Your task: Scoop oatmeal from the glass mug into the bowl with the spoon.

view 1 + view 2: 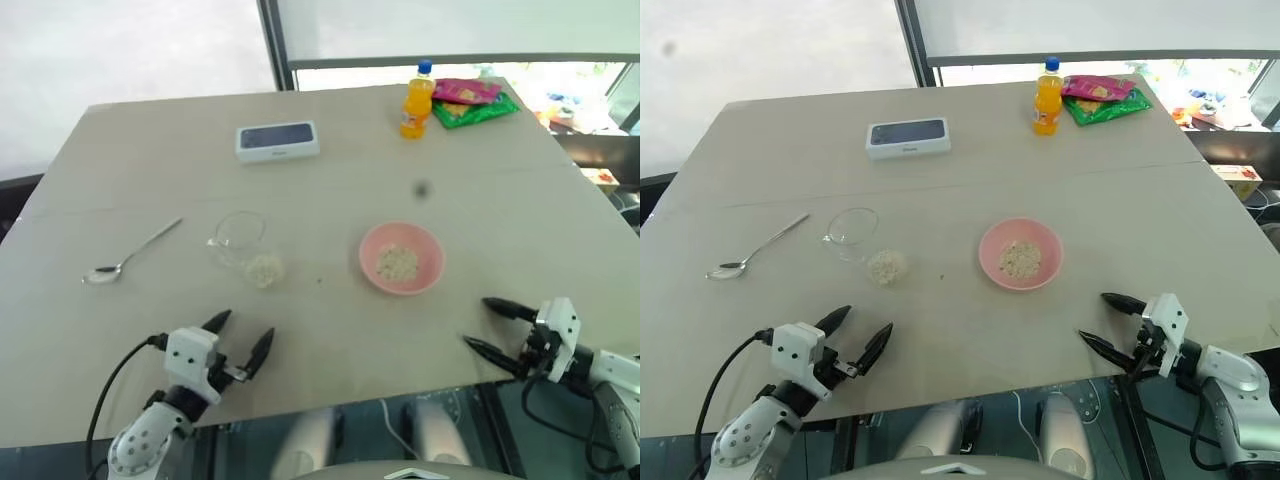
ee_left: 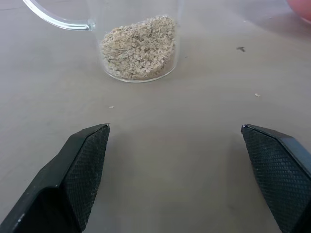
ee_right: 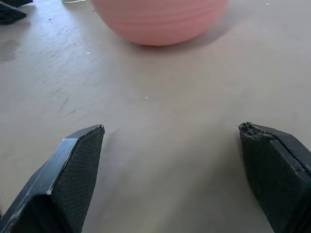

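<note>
The glass mug (image 1: pixel 243 243) stands upright left of the table's middle, with oatmeal (image 2: pixel 138 46) lying in its bottom. To its left the silver spoon (image 1: pixel 130 253) lies flat on the table, untouched. The pink bowl (image 1: pixel 401 258) sits to the right of the mug and holds a small clump of oatmeal (image 1: pixel 397 263). My left gripper (image 1: pixel 243 330) hovers open near the front edge, just short of the mug, with nothing between its fingers (image 2: pixel 82 165). My right gripper (image 1: pixel 477 322) is open and empty too, to the front right of the bowl (image 3: pixel 158 19).
A white box with a dark top (image 1: pixel 278 140) lies at the back of the table. An orange drink bottle (image 1: pixel 416 100) and snack packets (image 1: pixel 470 100) stand at the back right. The table's front edge (image 1: pixel 330 410) runs just under both grippers.
</note>
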### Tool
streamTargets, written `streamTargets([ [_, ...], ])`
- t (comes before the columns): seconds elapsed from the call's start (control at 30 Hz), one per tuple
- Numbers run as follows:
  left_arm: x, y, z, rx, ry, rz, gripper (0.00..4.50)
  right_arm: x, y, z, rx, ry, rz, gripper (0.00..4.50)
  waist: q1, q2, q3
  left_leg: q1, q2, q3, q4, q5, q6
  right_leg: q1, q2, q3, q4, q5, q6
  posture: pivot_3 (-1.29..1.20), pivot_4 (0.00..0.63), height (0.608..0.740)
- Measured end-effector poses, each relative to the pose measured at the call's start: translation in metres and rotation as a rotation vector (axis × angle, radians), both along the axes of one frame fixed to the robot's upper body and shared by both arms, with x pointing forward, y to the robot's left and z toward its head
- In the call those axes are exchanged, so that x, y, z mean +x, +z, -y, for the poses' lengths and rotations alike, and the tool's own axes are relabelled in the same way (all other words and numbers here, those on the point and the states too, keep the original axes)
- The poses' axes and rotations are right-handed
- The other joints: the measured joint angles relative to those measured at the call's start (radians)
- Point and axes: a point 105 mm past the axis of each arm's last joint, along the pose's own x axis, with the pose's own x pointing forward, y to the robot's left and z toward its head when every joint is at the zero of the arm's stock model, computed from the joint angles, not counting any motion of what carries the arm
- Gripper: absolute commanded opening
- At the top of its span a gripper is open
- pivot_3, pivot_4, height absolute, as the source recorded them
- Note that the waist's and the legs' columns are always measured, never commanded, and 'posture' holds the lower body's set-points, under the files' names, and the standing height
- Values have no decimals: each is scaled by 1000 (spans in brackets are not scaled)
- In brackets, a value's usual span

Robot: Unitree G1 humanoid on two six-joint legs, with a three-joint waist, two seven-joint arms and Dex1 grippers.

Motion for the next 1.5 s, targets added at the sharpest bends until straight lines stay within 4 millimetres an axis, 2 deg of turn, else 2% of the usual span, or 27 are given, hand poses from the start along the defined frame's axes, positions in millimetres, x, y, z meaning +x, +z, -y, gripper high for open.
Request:
streamTargets([
  [0.1, 4, 1, -3, 22, 40, 3, 4500, -2, 12, -7, 20, 52, -1, 4460, 1, 2, 0, 0, 0, 0, 0, 0, 0, 0, 0, 0, 0, 0, 0, 0, 150, 740],
  [0.17, 8, 4, -9, 54, 74, 13, 4500, -4, 31, -17, 75, 101, 24, 4460, 0, 2, 0, 0, 1, -1, 0, 0, 0, 0, 1, 0, 1, 0, 0, 0, 150, 740],
  [0.23, 12, 9, -25, 100, 119, 5, 4500, -8, 60, -30, 159, 175, 62, 4460, -1, 1, 0, 0, 1, -1, 0, 0, 0, 0, 1, -1, 1, 0, 1, 0, 150, 740],
  [0.4, 16, 17, -50, 71, 171, -7, 4500, -16, 93, -47, 220, 292, 101, 4460, 0, -1, 2, -1, 0, -2, 0, 0, 0, -1, 1, -2, 0, 2, 3, 0, 150, 740],
  [0.47, 25, 25, -69, 72, 181, -2, 4500, -17, 115, -57, 273, 360, 150, 4460, 2, -3, 3, -2, 0, -3, 0, 0, 0, -1, 0, -3, 0, 2, 3, 0, 150, 740],
  [0.5, 26, 25, -71, 75, 181, -4, 4500, -17, 116, -58, 275, 363, 152, 4460, 2, -3, 3, -2, 0, -3, 0, 0, 0, -1, 0, -3, 0, 2, 3, 0, 150, 740],
  [0.57, 41, 35, -85, 65, 174, 4, 4500, -14, 123, -63, 275, 393, 173, 4460, 4, -4, 3, -3, 0, -7, 2, 0, 0, -1, 1, -8, 0, 2, 3, 0, 150, 740],
  [0.6, 46, 41, -87, 57, 167, 16, 4500, -14, 124, -65, 275, 401, 178, 4460, 5, -4, 4, -3, 0, -8, 2, 0, 0, -1, 1, -8, 0, 2, 3, 0, 150, 740],
  [0.63, 58, 59, -89, 44, 131, 56, 4500, -13, 126, -68, 278, 415, 184, 4460, 4, -5, 4, -3, 0, -8, 2, 0, 0, 0, 1, -9, 0, 2, 3, 0, 150, 740],
  [0.67, 68, 69, -93, 68, 98, 66, 4500, -12, 125, -69, 282, 413, 182, 4460, 1, -4, 4, -3, -1, -7, 2, 0, -1, -1, 0, -8, -1, 2, 3, 0, 150, 740],
  [0.77, 82, 80, -112, 116, 104, 45, 4500, -9, 124, -69, 268, 400, 187, 4460, -2, -5, 4, -4, -1, -7, 1, 0, -1, -3, 1, -8, 0, 3, 2, 0, 150, 740],
  [0.8, 90, 88, -129, 151, 116, 21, 4500, -5, 122, -68, 259, 371, 191, 4460, -6, -5, 4, -4, -1, -7, 0, 0, -1, -3, 1, -7, 0, 3, 2, 0, 150, 740],
  [0.87, 91, 90, -135, 166, 120, 12, 4500, -4, 122, -67, 257, 362, 193, 4460, -8, -5, 4, -4, -1, -6, -1, 0, -1, -4, 1, -7, 0, 3, 2, 0, 150, 740],
  [1.0, 103, 89, -174, 213, 159, -131, 4500, 3, 121, -67, 251, 305, 206, 4460, -8, -5, 5, -4, -1, -7, -2, 0, -1, -5, 1, -7, 1, 3, 2, 0, 150, 740],
  [1.2, 116, 72, -193, 257, 160, -289, 4500, 6, 116, -67, 259, 248, 204, 4460, -3, -5, 5, -4, -2, -7, -2, 0, -1, -5, 1, -8, 2, 3, 2, 0, 150, 740],
  [1.4, 123, 64, -198, 212, 172, -380, 4500, 11, 114, -65, 246, 195, 218, 4460, -3, -4, 4, -2, -2, -6, -1, 0, -1, -5, 1, -7, 5, 3, 2, 0, 150, 740],
  [1.5, 121, 59, -202, 166, 201, -404, 3803, 11, 113, -63, 236, 179, 224, 4500, -8, -2, 3, -1, -2, -6, -1, 0, -1, -5, 2, -7, 7, 3, 2, 0, 150, 740],
])
